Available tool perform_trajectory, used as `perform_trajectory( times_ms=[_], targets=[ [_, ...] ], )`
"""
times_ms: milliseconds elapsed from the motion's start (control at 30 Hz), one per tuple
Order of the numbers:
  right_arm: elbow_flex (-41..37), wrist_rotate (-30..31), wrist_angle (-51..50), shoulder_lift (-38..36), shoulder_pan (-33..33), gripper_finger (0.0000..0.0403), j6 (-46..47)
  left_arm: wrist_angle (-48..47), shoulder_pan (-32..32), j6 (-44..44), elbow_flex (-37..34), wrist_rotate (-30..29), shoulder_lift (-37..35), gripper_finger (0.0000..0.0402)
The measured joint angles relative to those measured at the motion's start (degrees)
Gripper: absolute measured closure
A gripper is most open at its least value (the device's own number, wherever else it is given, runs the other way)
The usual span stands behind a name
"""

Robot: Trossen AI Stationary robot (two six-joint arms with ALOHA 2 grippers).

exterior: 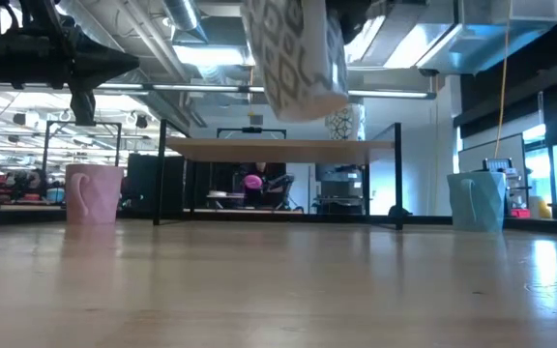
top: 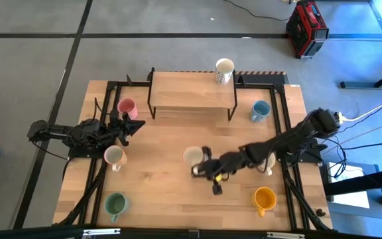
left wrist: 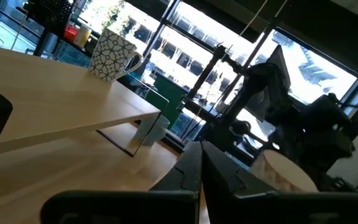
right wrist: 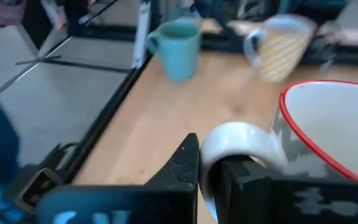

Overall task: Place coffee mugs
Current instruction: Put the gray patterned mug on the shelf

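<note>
White patterned mug (right wrist: 328, 134) — handle toward right tool (right wrist: 209, 168) — hangs tilted.

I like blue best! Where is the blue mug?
In the high view, the blue mug stands on the table's right side, just right of the wooden shelf, below the patterned mug.

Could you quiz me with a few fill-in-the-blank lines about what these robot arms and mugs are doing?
1. The right gripper has its jaws shut on the ____ of a red-rimmed mug.
2. A patterned mug stands on the wooden ____.
3. The orange-yellow mug sits on the table's ____ side in the high view.

Missing words: handle; shelf; right
</note>
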Motion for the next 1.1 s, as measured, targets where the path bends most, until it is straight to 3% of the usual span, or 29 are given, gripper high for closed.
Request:
perform_trajectory(
  times_ms=[367, 700, 900, 1100],
  targets=[
    [0.07, -6.88, -6.22, -10.06, -14.91, 0.0398, -10.42, -0.05, 0.02, 0.04, 0.0, -1.29, 0.0, 0.0401],
    [0.03, -19.46, -8.24, -12.53, -28.41, 0.0398, -18.92, 3.03, 0.02, -0.35, 0.0, -3.34, -0.02, 0.0401],
    [0.04, -26.21, -6.37, -13.03, -32.75, 0.0398, -20.74, 12.13, 0.01, -0.21, 0.0, -7.51, -0.02, 0.0393],
    [-0.56, -28.81, -7.42, -13.03, -31.65, 0.0398, -20.27, 12.14, 0.0, 1.03, 0.02, -10.32, -0.02, 0.034]
  ],
)
